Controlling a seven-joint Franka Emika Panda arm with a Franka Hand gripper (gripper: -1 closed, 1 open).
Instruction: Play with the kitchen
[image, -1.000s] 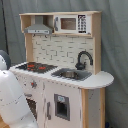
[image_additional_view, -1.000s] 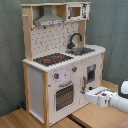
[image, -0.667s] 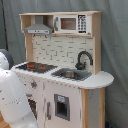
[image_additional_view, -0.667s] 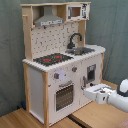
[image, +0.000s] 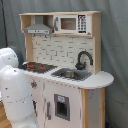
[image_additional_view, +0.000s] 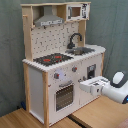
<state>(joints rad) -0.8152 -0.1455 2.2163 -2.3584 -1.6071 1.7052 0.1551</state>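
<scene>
White and pale wood, the kitchen looks untouched; our pincer hovers just before its lower cabinet door, and we cannot tell its opening

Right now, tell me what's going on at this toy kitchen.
A single white robot arm is working at a toy play kitchen made of white panels and light wood. In the second exterior view its gripper is held in front of the lower cabinet, just right of the windowed oven door; whether it touches the cabinet cannot be told. On the counter, the stovetop, sink and black faucet are untouched. In the first exterior view the arm's body fills the lower left, beside the kitchen.
</scene>
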